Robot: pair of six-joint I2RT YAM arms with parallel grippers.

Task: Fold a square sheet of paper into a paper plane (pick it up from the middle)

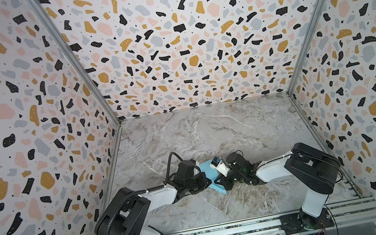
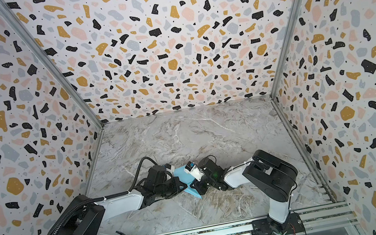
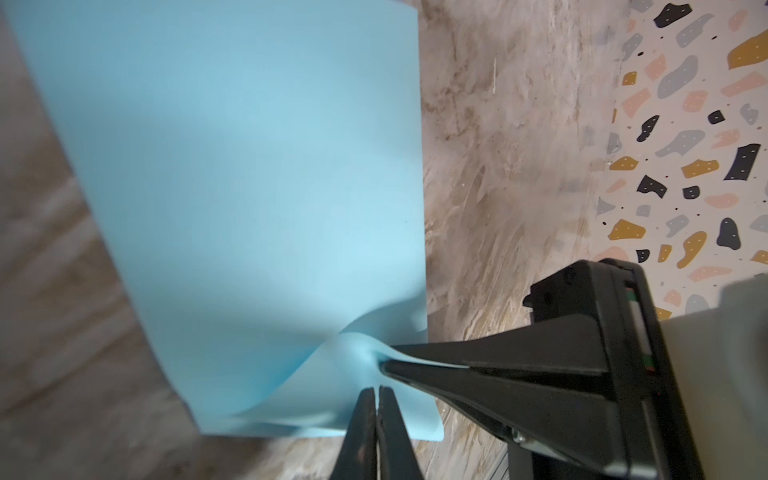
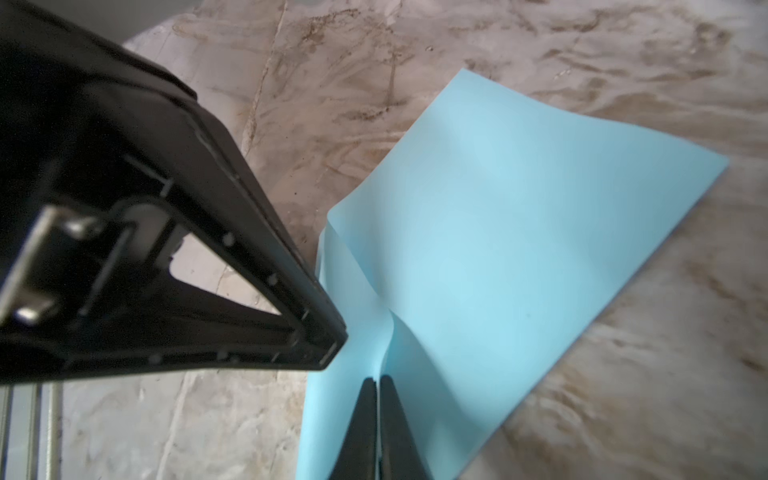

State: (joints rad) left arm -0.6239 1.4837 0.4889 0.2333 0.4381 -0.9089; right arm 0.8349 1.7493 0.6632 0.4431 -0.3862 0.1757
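The square sheet of paper [image 4: 519, 232] is lying near the front middle of the marble surface [image 1: 210, 132], between the two arms. In both top views the wrists are hiding most of it, so only light blue patches are showing.

The right tool [image 4: 377, 380] is pinching a raised pleat in the sheet. In the right wrist view the paper is running up into its pressed-together jaws, and in the left wrist view a thin blue sliver is showing between them. The left tool [image 3: 378, 390] is sitting with its jaws pressed together just beside that bunched-up spot, at an angle to the right tool. Whether any paper is caught between its jaws cannot be told from these views. Around the pinch the sheet is puckering and lifting, while its far corners are resting on the surface. The pinch appears to be closer to one edge than to the true centre.

The task is looking to be at its very beginning. Only the pickup is under way. No sharp crease, turned-in corner, nose or wing is showing, and the sheet is reading as a plain square. The centre crease, the nose folds and the wings are all remaining to be made.
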